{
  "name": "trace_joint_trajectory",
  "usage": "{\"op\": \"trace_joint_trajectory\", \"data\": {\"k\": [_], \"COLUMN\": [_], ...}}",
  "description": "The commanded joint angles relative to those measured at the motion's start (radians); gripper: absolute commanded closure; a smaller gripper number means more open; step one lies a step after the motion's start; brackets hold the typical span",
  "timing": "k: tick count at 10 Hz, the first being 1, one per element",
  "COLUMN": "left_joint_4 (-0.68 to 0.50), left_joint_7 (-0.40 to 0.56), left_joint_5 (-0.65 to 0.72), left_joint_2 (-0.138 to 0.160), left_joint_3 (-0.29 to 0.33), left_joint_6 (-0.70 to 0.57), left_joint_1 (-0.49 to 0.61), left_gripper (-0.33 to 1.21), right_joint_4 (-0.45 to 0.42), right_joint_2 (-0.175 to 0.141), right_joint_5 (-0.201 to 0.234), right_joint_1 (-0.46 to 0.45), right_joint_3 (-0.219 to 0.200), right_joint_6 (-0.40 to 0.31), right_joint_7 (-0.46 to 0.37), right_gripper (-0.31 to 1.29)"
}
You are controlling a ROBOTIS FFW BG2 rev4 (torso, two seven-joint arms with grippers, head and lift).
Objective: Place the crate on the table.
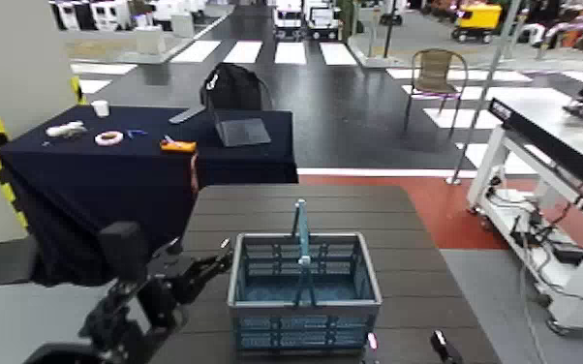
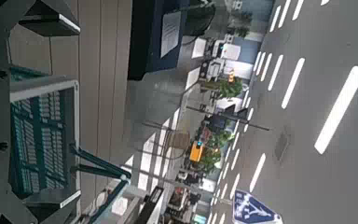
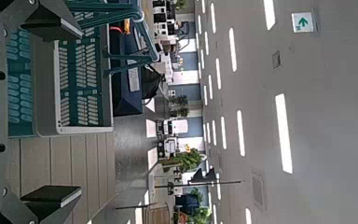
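Note:
The blue-grey lattice crate (image 1: 304, 290) stands upright on the dark brown slatted table (image 1: 295, 205), near its front edge, with its thin teal handle (image 1: 301, 242) raised. My left gripper (image 1: 210, 265) is just off the crate's left side, open and holding nothing. In the left wrist view the crate (image 2: 43, 138) lies beyond the spread fingers (image 2: 52, 21). My right gripper (image 1: 406, 347) is low at the crate's front right corner, also open. The right wrist view shows the crate (image 3: 58, 84) past that gripper's wide-set fingers (image 3: 54, 196).
A navy-draped table (image 1: 111, 179) stands behind on the left, carrying an open laptop (image 1: 242, 131), a tape roll (image 1: 108, 138), a cup (image 1: 101, 108) and an orange tool (image 1: 178, 146). A white-framed workbench (image 1: 547, 145) runs along the right. A chair (image 1: 438, 73) stands farther back.

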Motion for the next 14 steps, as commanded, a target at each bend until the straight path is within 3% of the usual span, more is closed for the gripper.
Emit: {"op": "trace_joint_trajectory", "data": {"k": [1, 5, 8, 14], "left_joint_4": [-0.046, -0.046, -0.038, -0.047], "left_joint_7": [0.039, 0.19, 0.252, 0.293], "left_joint_5": [-0.11, -0.173, -0.247, -0.279], "left_joint_2": [-0.025, -0.015, -0.023, -0.025], "left_joint_3": [0.02, -0.011, -0.006, -0.019], "left_joint_6": [-0.149, -0.395, -0.522, -0.562], "left_joint_1": [0.115, 0.268, 0.362, 0.402], "left_gripper": [0.1, 0.11, 0.11, 0.11], "right_joint_4": [-0.002, -0.006, -0.014, -0.022], "right_joint_2": [0.002, 0.005, 0.002, 0.003], "right_joint_5": [0.008, 0.011, 0.014, 0.042], "right_joint_1": [0.004, 0.007, 0.012, 0.016], "right_joint_3": [-0.005, -0.007, -0.008, -0.015], "right_joint_6": [-0.003, 0.013, 0.016, 0.019], "right_joint_7": [0.0, -0.002, -0.002, -0.009], "right_gripper": [0.13, 0.13, 0.13, 0.13]}}
